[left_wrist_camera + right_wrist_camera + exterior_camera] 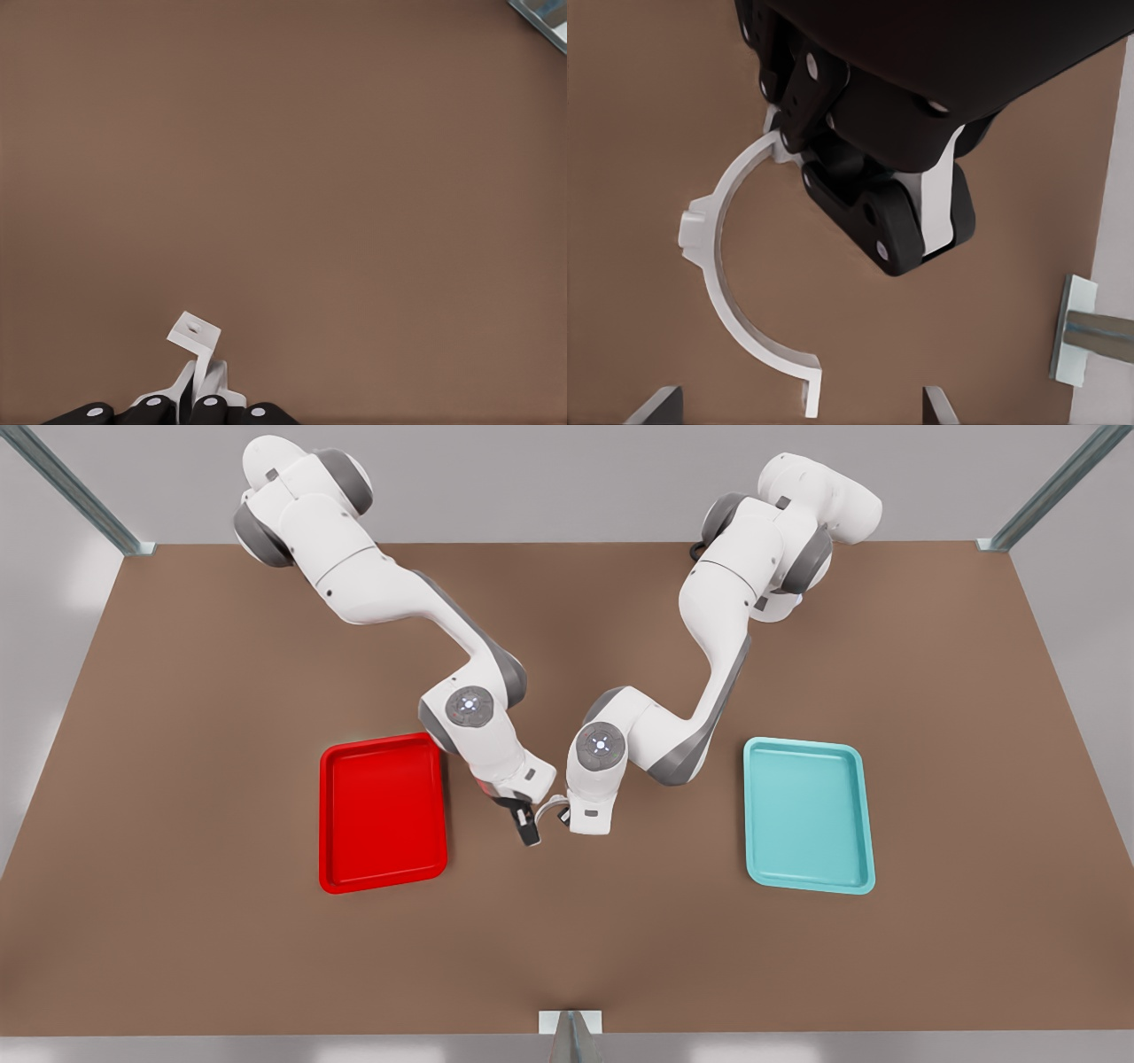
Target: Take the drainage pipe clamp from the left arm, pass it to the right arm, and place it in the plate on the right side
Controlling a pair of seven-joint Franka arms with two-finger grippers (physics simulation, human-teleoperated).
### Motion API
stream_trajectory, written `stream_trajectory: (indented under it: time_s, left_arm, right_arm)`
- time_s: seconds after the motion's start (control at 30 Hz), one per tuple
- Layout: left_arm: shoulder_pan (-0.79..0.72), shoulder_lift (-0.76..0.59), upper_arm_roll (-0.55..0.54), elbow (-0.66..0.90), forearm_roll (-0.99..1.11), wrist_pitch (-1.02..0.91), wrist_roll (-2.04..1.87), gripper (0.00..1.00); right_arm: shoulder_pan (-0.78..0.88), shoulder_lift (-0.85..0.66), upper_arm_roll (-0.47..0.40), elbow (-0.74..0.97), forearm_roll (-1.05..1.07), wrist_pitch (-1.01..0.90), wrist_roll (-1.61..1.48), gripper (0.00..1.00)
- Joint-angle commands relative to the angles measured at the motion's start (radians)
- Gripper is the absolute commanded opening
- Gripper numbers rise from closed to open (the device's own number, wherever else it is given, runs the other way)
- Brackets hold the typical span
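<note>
We are in the middle of the handover, over the brown table (221, 691) between the two trays. Our left gripper (188, 409) is reaching in from the front view's right and is clamped on one end of the small white arch-shaped drainage pipe clamp (713, 266). The rest of the arc is curving out free into the air, with its far flat foot pointing towards our right gripper (529, 829). The right gripper's grey fingertips (656, 409) are standing apart, one on either side of that free foot, and they are not touching it.

To do this step well, we are judging that the right gripper needs to come a little further forward. That way its pads would be closing on the flat foot or the strap just above it, rather than pinching the very tip. The strap is thin and curved, so an off-centre bite is likely to make it twist or spring out. We should be keeping the left grip firm until the right fingers are fully seated, and only then opening the left.

The bright red rectangular plate with a low rim (383, 884) is waiting just beside the right arm. The teal tray of the same shape (811, 886) is lying well off on the other side.
</note>
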Motion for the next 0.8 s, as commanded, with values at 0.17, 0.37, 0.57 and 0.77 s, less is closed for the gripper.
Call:
stream_trajectory:
  time_s: [0.17,0.37,0.57,0.77]
  left_arm:
    - [0.0,-0.002,-0.011,0.002,0.0,0.007,-0.013,0.21]
    - [-0.003,0.0,-0.012,0.002,0.001,0.007,-0.014,0.21]
    - [-0.002,-0.002,-0.012,0.004,0.001,0.007,-0.017,0.21]
    - [-0.003,-0.003,-0.014,0.004,0.001,0.005,-0.019,0.21]
  right_arm:
    - [0.011,0.026,-0.001,-0.026,0.001,0.036,-0.327,1.0]
    - [0.038,0.062,-0.001,-0.015,0.0,0.08,-0.299,0.99]
    - [0.046,0.077,-0.003,-0.009,-0.005,0.105,-0.299,0.72]
    - [0.055,0.103,-0.006,0.01,-0.012,0.115,-0.297,0.21]
